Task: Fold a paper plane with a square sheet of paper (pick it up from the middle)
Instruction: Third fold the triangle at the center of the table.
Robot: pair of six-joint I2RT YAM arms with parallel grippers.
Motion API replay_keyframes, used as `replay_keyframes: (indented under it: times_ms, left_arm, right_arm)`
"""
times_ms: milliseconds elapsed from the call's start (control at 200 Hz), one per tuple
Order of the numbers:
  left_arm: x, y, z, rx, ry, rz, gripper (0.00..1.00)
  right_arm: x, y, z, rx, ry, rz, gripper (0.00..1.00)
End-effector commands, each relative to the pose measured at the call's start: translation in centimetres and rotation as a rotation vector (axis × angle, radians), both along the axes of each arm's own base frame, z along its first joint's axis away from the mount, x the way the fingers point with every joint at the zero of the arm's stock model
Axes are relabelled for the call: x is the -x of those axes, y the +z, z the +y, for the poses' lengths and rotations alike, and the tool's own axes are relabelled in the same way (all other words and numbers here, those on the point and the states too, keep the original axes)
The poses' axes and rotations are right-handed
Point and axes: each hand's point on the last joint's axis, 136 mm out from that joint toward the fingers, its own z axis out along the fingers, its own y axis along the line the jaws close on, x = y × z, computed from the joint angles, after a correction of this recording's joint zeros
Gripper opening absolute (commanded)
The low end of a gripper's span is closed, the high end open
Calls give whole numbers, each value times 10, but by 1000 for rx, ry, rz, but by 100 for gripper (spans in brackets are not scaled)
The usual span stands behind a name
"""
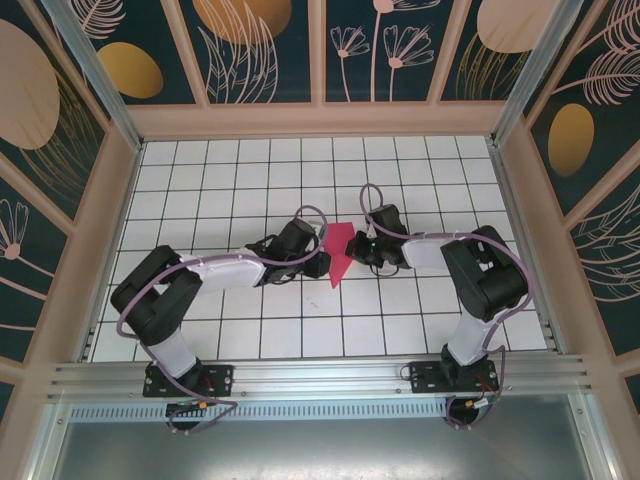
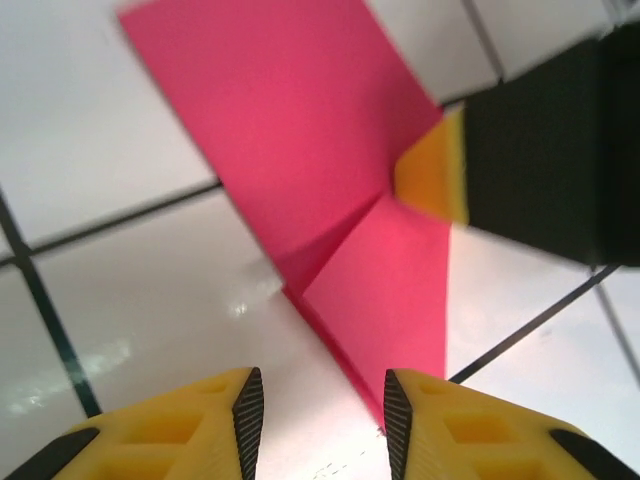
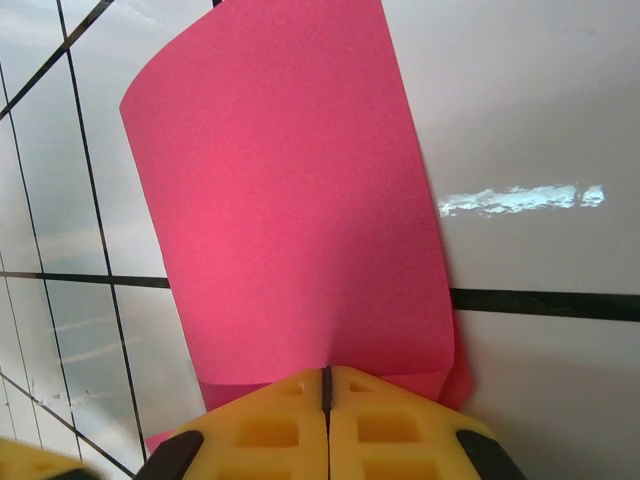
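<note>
Paper [image 1: 338, 255] part-folded at middle of worktop [image 1: 230, 335], pinched along one edge in clenched right tool [image 3: 327, 378], pointed tip just off released left tool [image 2: 323, 410], jaws apart. Hold that pinch firm; slide left along crease [image 2: 340, 240], pressing flat, no tugging.

pink paper [image 3: 290, 220]: near edge hidden behind right tool [image 3: 327, 385] | left-wrist view: top edge cut off

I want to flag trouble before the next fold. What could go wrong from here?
1. The right gripper is shut on one edge of the pink paper, which bows up off the table; a tug might slip or tear it.
2. The left gripper stands open beside the paper's folded end, so the fold could spring apart and soften the crease.
</note>
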Motion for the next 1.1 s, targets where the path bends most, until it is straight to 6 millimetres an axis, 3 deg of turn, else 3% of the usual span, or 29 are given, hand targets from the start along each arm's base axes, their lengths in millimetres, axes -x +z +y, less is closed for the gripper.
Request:
replay_keyframes:
  times_ms: [0,85,300,325,420,440,656,911,1091]
  left_arm:
    - [-9,30,0,34,55,-27,35]
    - [-4,36,-13,84,2,-7,26]
    - [2,22,-32,123,-66,61,10]
    - [2,9,-31,106,-65,82,9]
    - [3,-2,-34,100,-71,103,8]
    - [-2,5,-40,114,-73,88,8]
    - [-10,-4,-41,86,-58,85,7]
    - [-12,-34,-31,-10,-43,102,5]
    - [-12,-43,-29,-30,-47,99,4]
  right_arm:
    - [5,-18,-12,76,-5,47,9]
    - [2,-8,-6,41,4,29,10]
    - [-11,40,6,-45,11,-56,18]
    - [-11,44,6,-44,7,-62,18]
    - [-11,54,1,-36,-9,-85,19]
    - [-11,54,0,-33,-12,-86,19]
    - [-4,53,-4,-35,-31,-74,19]
    - [3,46,-1,-55,-16,-48,13]
    - [2,35,2,-59,-8,-24,10]
